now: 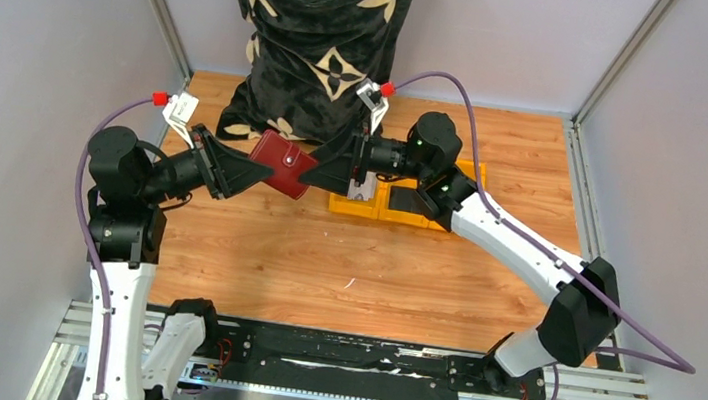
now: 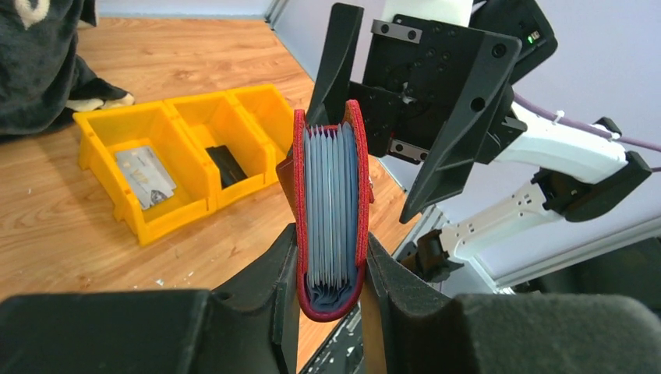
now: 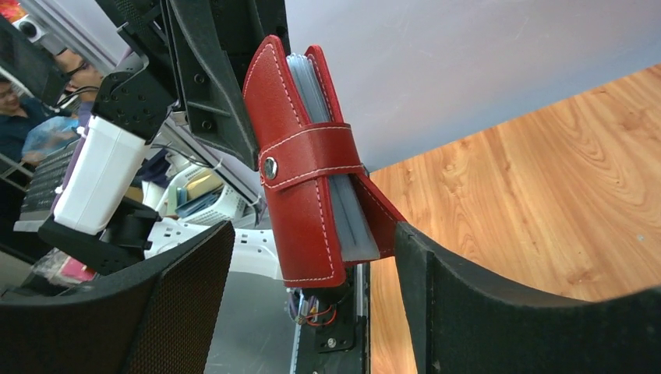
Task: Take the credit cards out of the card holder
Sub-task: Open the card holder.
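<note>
At the left of the table [image 1: 322,267], the left gripper [image 1: 255,171] reaches rightward, clamped on the card holder [image 1: 284,164], which it holds above the wood. From the left wrist, its fingers [image 2: 265,292] press both maroon covers near the spine. The grey-blue sleeves [image 2: 331,202] stand edge-on between the covers; whether cards sit in them I cannot tell. From the right wrist, a strap [image 3: 312,156] is snapped shut across the holder's free edge.

Just right of the holder, the right gripper [image 1: 317,181] faces it with jaws spread wide, one finger on either side of the free end. One pad [image 3: 483,296] is touching or nearly touching a cover.

Farther right, partly hidden by that gripper, a yellow bin [image 2: 148,226] sits on the table. A pale credit card [image 2: 144,175] lies in its left compartment and a dark flat thing [image 2: 226,165] in the middle one. Dark patterned cloth [image 1: 317,45] hangs at the far edge.
</note>
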{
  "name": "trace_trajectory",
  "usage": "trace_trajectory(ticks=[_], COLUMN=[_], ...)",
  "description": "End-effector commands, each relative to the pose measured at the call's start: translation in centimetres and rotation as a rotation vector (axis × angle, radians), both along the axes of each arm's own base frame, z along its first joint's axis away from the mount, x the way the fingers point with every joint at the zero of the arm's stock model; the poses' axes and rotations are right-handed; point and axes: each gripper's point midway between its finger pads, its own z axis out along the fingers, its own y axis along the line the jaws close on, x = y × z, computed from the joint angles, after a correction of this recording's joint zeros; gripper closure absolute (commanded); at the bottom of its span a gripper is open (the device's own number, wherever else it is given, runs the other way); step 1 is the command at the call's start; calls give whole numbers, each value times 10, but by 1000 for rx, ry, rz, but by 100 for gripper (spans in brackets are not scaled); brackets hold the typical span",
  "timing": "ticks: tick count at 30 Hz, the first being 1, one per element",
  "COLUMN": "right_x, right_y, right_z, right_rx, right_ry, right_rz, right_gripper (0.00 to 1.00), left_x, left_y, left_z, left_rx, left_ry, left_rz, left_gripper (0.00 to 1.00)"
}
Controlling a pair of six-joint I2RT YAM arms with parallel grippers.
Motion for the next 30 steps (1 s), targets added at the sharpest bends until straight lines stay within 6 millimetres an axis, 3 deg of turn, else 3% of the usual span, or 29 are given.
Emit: trace_trajectory(ticks=[1,2,4,6,7,8,10,13,14,17,25,27,30], right_x=[-18,-20,-24,-24,-24,-24,-24,-20,-18,-16,-5,-4,-6], right_y=[4,4,5,5,5,5,4,3,4,5,7,5,2], right_z=[10,11,13,10,10,8,7,5,3,-1,-29,-34,-37], right_rx=[35,46,59,52,50,47,49,43,39,30,-67,-92,-112], right_ry=[-20,-20,-15,6,11,18,23,28,32,47,60,51,27], right_rz=[114,124,148,151,149,148,138,104,95,86,28,17,17], right_gripper=[24,29,50,80,93,100,100,100,100,100,100,100,100], left_x=[-23,-23,-21,-15,-10,-4,11,34,38,46,63,61,46], left_y=[-8,-8,-7,-3,0,4,15,35,39,51,110,113,93], left_z=[14,14,12,7,4,-2,-15,-44,-50,-62,-86,-88,-88], left_rx=[30,31,37,56,70,87,128,231,257,325,694,759,758], left_ry=[-87,-88,-81,-69,-62,-46,-16,36,48,49,-91,-136,-205], left_rz=[-81,-83,-74,-36,-9,21,107,223,237,287,506,484,351], left_gripper=[98,98,98,95,91,82,63,11,2,0,0,0,0])
